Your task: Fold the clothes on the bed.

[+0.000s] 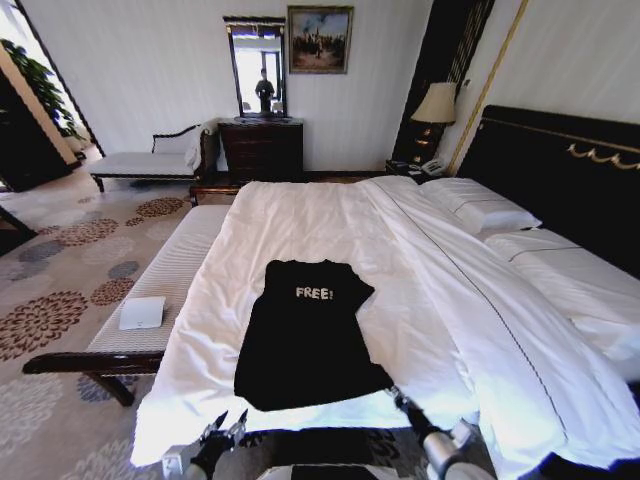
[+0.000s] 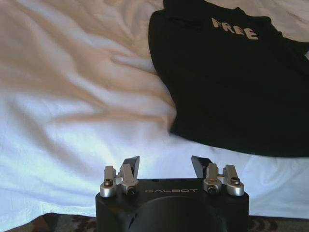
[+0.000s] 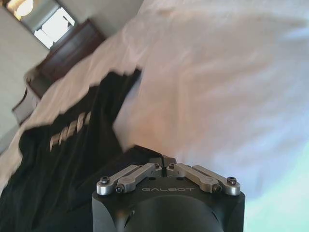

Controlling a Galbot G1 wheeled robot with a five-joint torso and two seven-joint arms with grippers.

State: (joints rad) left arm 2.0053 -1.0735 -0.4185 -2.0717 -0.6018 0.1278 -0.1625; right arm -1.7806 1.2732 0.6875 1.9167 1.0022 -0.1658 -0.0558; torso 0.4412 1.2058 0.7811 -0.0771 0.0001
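The clothes (image 1: pixel 305 340) are a single black T-shirt lying flat on the bed (image 1: pixel 420 300), near its foot, with white "FREE!" lettering toward the bed's far side. My right gripper (image 1: pixel 402 402) sits at the shirt's near right hem corner. In the right wrist view its fingers (image 3: pixel 162 160) are shut, with the black fabric (image 3: pixel 72 159) running right up into the tips. Off the shirt's near left corner, my left gripper (image 1: pixel 226 424) hovers over the duvet edge. Its jaws (image 2: pixel 165 166) stand open and hold nothing, a short gap away from the shirt's hem (image 2: pixel 231 87).
A pale striped bench (image 1: pixel 170 270) runs along the bed's left side with a white box (image 1: pixel 142 312) on it. Pillows (image 1: pixel 480 212) and the dark headboard (image 1: pixel 560 170) lie at the right. A dresser (image 1: pixel 262 148) and a chaise (image 1: pixel 150 160) stand against the far wall.
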